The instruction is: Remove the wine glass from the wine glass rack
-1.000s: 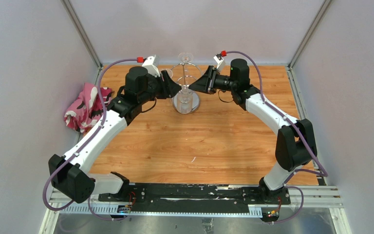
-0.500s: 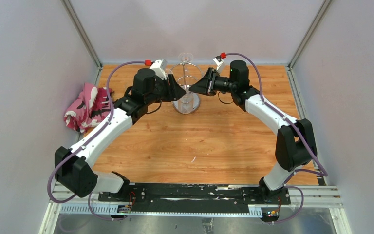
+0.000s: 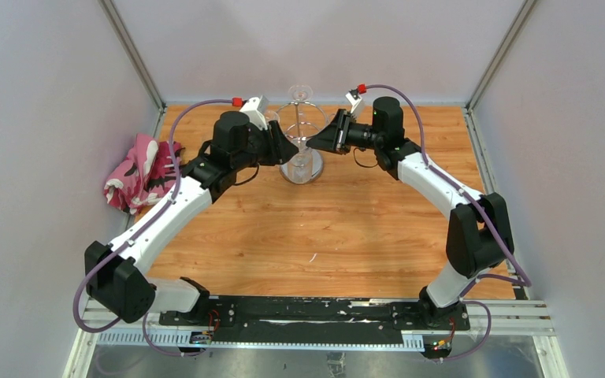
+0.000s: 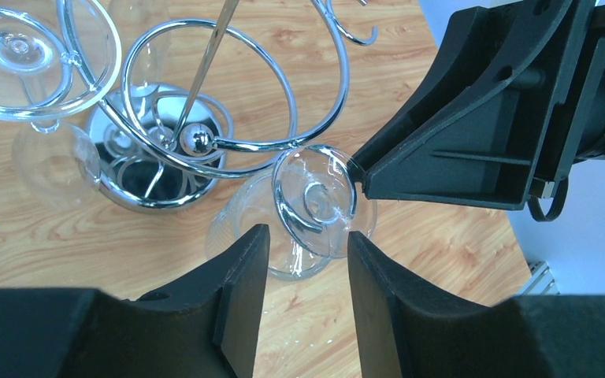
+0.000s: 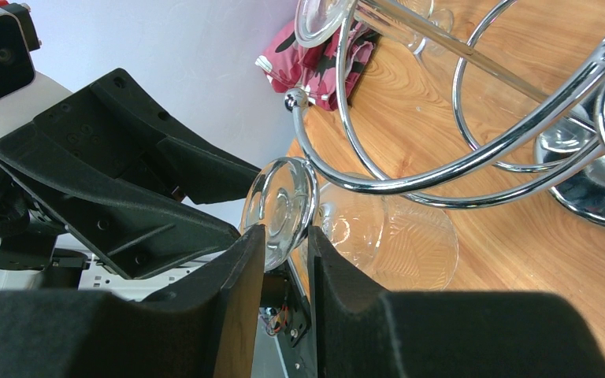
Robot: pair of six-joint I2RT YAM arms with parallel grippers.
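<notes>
Jaws of the right gripper straddle the wine glass foot.

top external: we look from high behind the arm bases, down and forward, far enough to hold the whole table | left wrist: close, past the left fingers, down on the wine glass rack | right wrist: equally close, past the right fingers, sideways from the opposite side | shared: all three see the rack; both wrist views see one wine glass foot

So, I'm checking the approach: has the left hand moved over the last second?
Yes. The left hand has shifted right in the top view, closer to the rack and its base.
</notes>
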